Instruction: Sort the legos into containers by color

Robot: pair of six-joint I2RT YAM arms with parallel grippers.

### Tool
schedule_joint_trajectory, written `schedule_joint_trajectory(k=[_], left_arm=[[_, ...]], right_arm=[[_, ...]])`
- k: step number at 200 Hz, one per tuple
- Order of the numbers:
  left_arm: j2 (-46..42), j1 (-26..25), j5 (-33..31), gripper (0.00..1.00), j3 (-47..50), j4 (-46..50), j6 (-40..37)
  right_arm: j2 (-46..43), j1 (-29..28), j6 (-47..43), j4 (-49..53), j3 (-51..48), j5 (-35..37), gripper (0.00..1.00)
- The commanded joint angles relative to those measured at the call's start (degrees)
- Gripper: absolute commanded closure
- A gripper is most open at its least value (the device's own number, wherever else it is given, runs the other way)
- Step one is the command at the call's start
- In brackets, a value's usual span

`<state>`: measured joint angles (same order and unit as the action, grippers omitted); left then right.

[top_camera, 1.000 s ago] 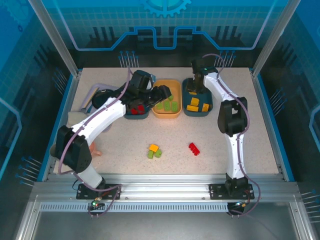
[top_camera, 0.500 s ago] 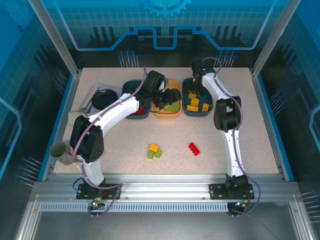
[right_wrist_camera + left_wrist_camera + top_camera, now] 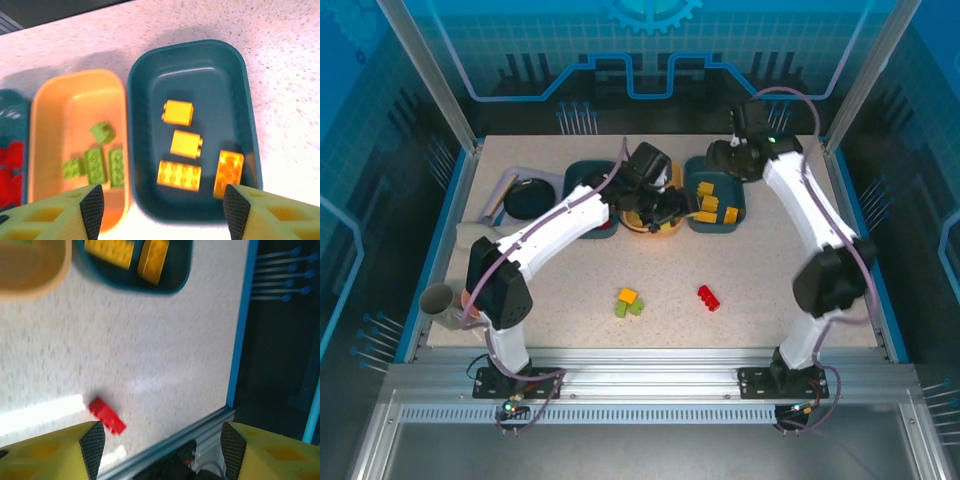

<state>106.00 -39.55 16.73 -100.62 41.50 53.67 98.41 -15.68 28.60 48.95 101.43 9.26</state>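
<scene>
Mostly the legos (image 3: 179, 175) lie sorted in three trays (image 3: 136, 125), but one red lego (image 3: 708, 298) and a green-yellow cluster (image 3: 629, 303) are loose on the worktop (image 3: 770, 280); the left fingers (image 3: 92, 447) and right fingers (image 3: 92, 210) are wide, empty.

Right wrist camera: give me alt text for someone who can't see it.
A dark teal tray holds four yellow-orange bricks, seen from above, with an orange tray holding four light green bricks beside it. A second teal tray with red bricks shows at the picture's left edge, and the right gripper hangs open and empty above them.
</scene>
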Motion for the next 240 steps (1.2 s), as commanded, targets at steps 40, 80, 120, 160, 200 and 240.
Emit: schedule_joint_trajectory(k=[40, 80, 120, 160, 200, 240], left_arm=[[9.68, -7.99, 7.24, 0.33, 0.26, 7.97, 14.80], [12.89, -12.05, 6.31, 0.31, 3.57, 2.46, 22.28], [18.47, -13.48, 4.40, 0.30, -0.42, 5.18, 23.25], [23.40, -13.72, 4.12, 0.34, -2.67, 3.87, 24.58], [26.63, -13.92, 3.07, 0.46, -5.64, 3.94, 23.91], [26.48, -13.89, 2.36, 0.67, -4.87, 3.09, 23.71]], right_arm=[[-33.43, -13.65, 3.21, -0.90, -29.21, 2.54, 0.33], [-52.95, -22.66, 3.62, -5.86, -42.88, -2.58, 0.30], [-62.68, -23.68, 4.01, -1.43, -46.64, -4.70, 0.26], [-63.39, -23.64, 3.82, -1.87, -47.76, -5.23, 0.26], [-61.29, -23.62, 5.28, -4.61, -48.88, -5.61, 0.26], [-59.53, -23.60, 4.83, -7.10, -49.11, -6.88, 0.26]])
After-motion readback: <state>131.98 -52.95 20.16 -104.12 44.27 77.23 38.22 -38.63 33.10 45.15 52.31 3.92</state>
